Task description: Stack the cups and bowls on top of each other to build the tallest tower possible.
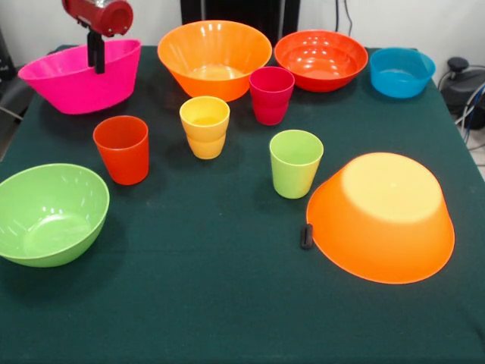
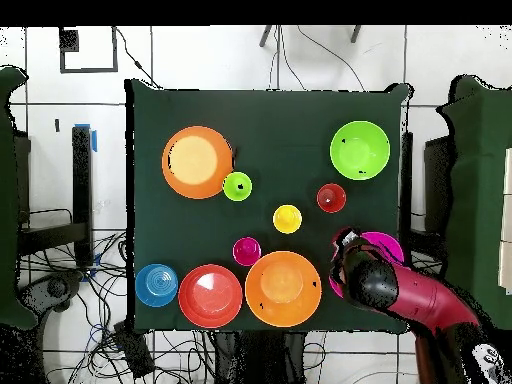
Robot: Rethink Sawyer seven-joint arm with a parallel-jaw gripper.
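Nearest the camera lie the lime green bowl (image 1: 50,214) at about 8 o'clock on the table (image 1: 227,303) and an overturned orange bowl (image 1: 383,216) at 4 o'clock. Four cups cluster at centre: orange-red (image 1: 122,149), yellow (image 1: 204,126), crimson (image 1: 271,94), lime green cup (image 1: 295,162). All look glossy, light, stiff and probably slippery; a rim pinch seems best. The claw grips the pink bowl (image 1: 72,80) at 11 o'clock by the rim.

Unstacked cups (image 1: 204,127) and bowls (image 1: 214,58)
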